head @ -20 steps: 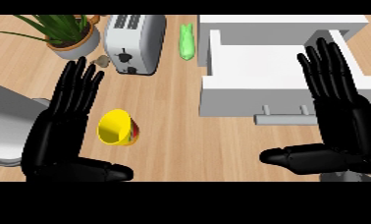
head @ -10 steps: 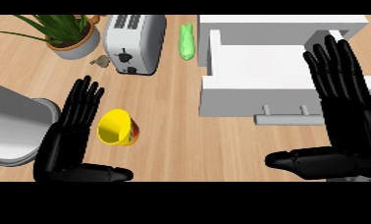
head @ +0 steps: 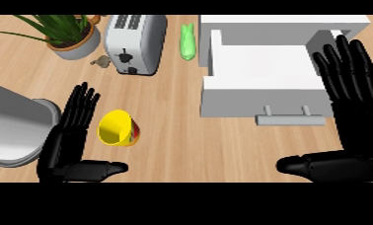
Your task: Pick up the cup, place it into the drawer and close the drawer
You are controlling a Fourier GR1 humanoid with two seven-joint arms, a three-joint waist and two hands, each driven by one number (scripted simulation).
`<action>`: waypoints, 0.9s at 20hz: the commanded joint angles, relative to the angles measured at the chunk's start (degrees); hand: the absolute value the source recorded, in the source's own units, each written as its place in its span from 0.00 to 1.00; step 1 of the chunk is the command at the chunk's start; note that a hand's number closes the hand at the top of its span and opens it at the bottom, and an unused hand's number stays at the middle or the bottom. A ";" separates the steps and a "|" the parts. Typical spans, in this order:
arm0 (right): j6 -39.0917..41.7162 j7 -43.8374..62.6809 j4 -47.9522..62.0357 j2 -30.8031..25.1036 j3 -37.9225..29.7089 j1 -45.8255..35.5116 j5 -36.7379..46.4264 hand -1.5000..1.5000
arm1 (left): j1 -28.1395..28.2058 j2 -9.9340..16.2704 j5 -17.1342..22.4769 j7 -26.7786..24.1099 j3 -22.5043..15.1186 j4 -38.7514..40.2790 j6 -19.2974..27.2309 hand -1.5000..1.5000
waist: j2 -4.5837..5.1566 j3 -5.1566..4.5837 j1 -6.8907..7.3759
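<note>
The left hand [head: 69,140] is spread wide, fingers straight and pointing away from the robot, thumb stretched out sideways along the bench's near edge. It holds nothing; its fingers lie just beside the cup [head: 117,128], and whether they touch it cannot be told. The right hand [head: 350,120] is likewise wide open and empty, fingers straight, thumb out toward the left, near the bench's right edge; its fingertips overlap the right side of the drawer [head: 266,81].

The cup is yellow and smooth, standing upright near the bench's near-left corner, mouth facing up, with a red and green patch on its outer wall. The drawer is a white box, pulled open, with a flat grey bar handle [head: 289,118] on its front; its inside shows bare white.

The bench [head: 189,145] is pale wood with a fine grain. Toward the far edge stand a glossy silver toaster [head: 134,41] with two slots, a potted plant [head: 69,36] with long thin leaves in a grey pot, and a slim green object [head: 188,41] lying flat. A rounded grey metal object [head: 22,130] sits at the left edge.
</note>
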 commanded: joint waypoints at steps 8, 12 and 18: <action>-0.36 -0.06 -3.51 1.98 4.22 3.40 3.21 0.00 | -0.88 2.65 -0.02 -13.71 5.34 18.58 -5.59 0.00 | 0.00 -0.02 -0.07; 1.67 -4.92 4.08 0.88 -0.03 0.88 0.54 0.00 | -1.75 0.48 -1.57 -14.91 3.69 20.82 -4.42 0.00 | 0.03 0.01 0.06; 3.44 -4.85 0.89 -0.18 -1.74 3.71 -1.46 0.00 | -6.81 0.72 -2.40 -21.00 5.95 30.73 -3.81 0.00 | 0.02 0.00 -0.13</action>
